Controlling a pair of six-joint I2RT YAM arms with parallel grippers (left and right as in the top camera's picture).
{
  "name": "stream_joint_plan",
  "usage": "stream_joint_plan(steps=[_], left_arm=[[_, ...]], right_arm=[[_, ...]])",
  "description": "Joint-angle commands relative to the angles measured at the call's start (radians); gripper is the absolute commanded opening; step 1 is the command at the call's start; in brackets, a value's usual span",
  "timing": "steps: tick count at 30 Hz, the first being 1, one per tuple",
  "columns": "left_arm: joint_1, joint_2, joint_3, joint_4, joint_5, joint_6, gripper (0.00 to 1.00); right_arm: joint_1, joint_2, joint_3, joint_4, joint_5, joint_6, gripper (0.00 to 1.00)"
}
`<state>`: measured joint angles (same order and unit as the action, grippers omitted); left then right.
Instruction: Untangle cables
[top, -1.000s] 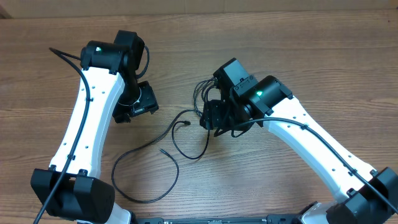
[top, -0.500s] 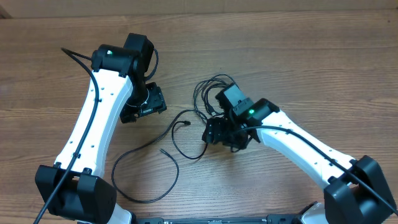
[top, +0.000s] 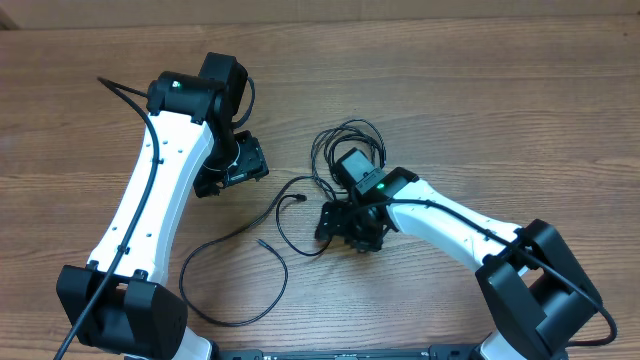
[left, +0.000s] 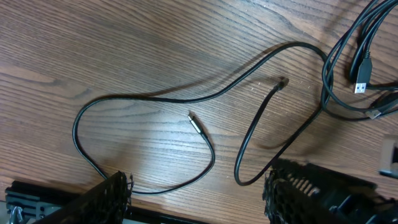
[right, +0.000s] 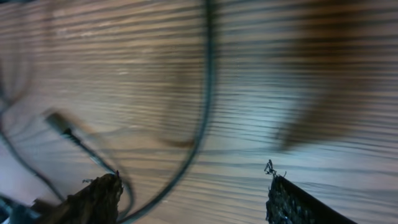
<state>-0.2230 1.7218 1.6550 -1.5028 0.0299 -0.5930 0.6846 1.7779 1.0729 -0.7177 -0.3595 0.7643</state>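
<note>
The black left gripper (left: 198, 190) on its white arm (top: 150, 200) has its fingers apart. The black right gripper (right: 189, 186) is spread wide too.

Matt, grained wood table (top: 480, 100) — smooth black plastic-sheathed cables (left: 155, 98), metal-tipped plugs (left: 196, 124)

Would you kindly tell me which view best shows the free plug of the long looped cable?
The left wrist view: the plug lies close and sharp on the table, its metal tip visible, touching nothing else. Overhead shows it only as a tiny dark tip. The right wrist view is too blurred to tell.
</note>
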Motion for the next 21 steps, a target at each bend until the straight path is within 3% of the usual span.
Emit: stream_joint_plan(steps=[1, 5, 21], left_arm=[[-0.001, 0.007, -0.005, -0.001, -0.003, -0.009, 0.72], [-0.001, 0.007, -0.005, -0.007, -0.004, -0.009, 0.72], [-0.001, 0.007, -0.005, -0.011, -0.004, -0.008, 0.72]], right_arm=[[0.026, 0.002, -0.006, 0.03, -0.021, 0.057, 0.71], [0.069, 0.007, -0.006, 0.048, 0.052, 0.133, 0.65], [0.192, 0.019, -0.006, 0.067, 0.147, 0.238, 0.64]])
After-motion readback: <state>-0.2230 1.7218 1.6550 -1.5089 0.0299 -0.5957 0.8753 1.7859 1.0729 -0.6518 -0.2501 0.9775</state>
